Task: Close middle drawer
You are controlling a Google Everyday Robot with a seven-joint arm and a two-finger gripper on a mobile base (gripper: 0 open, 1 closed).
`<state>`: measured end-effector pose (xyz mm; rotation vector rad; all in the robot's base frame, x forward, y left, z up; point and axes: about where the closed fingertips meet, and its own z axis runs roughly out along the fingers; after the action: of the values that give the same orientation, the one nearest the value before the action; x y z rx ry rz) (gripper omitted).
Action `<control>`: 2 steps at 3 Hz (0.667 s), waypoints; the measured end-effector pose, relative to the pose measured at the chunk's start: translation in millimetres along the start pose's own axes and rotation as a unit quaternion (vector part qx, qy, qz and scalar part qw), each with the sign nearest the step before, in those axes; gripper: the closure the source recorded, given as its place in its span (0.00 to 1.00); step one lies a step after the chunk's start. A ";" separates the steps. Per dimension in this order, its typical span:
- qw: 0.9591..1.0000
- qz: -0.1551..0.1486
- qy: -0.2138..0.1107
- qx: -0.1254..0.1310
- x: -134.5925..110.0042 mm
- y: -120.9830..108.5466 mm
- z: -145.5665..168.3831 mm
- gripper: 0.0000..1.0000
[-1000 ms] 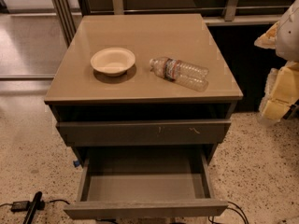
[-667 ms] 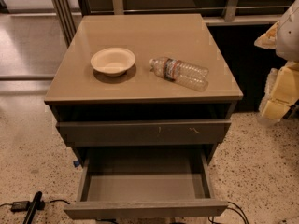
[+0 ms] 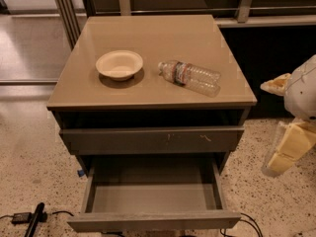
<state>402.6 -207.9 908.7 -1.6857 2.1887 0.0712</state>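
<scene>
The middle drawer (image 3: 154, 220) is pulled far out of the grey-brown cabinet, at the bottom centre of the camera view. Its plain front panel faces me and its smooth grey inside (image 3: 154, 195) holds nothing. Above it is a taller drawer front with small pale scratches (image 3: 152, 139), which is pushed in. My gripper (image 3: 290, 144), pale yellow under a white arm part, hangs at the right edge. It is to the right of the cabinet, higher than its top, and touches nothing.
On the cabinet top (image 3: 148, 90) stand a cream bowl (image 3: 119, 64) and a clear plastic bottle (image 3: 189, 76) lying on its side. Black cables (image 3: 29, 216) and a dark rod lie on the speckled floor at the lower left. Metal rails run behind the cabinet.
</scene>
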 end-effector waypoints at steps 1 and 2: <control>0.999 0.001 -0.033 -0.019 9.8 31.8 34.8 0.13; 0.997 0.010 -0.067 -0.027 19.3 59.1 70.0 0.36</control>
<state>361.2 -190.6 826.5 -1.6370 2.1231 0.2449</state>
